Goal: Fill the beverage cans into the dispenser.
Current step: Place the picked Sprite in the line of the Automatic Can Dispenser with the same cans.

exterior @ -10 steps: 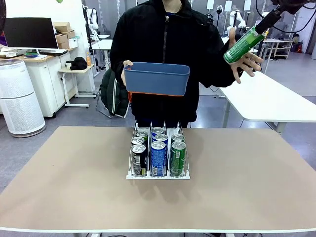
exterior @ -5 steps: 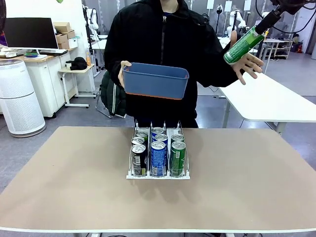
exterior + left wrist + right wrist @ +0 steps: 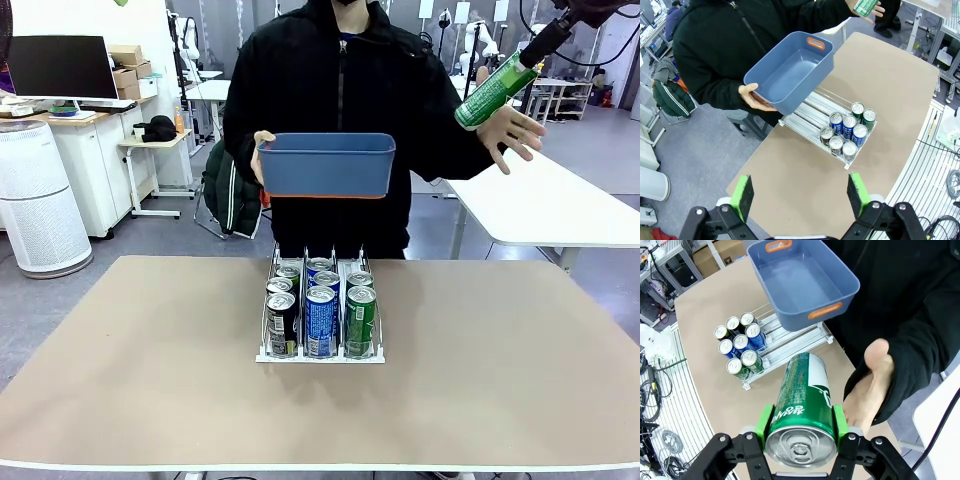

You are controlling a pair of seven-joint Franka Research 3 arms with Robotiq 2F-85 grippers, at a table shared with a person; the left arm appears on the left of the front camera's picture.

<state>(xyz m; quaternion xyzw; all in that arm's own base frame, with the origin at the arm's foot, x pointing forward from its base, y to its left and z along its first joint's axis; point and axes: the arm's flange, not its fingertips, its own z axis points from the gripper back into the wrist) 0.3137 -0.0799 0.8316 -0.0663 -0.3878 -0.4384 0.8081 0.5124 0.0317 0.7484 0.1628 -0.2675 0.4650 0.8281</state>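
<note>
the right gripper clamps a green can high beyond the tabletop's far right corner, apparently clear of the person's open hand. the left gripper hangs open. the rack with eight cans sits mid-table.

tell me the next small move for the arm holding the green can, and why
Probably carry the green aluminium can, clamped in the right gripper, down toward the white wire dispenser: it is high off the table, the person's open hand is off it, and the dispenser's green lane has rear space.
</note>
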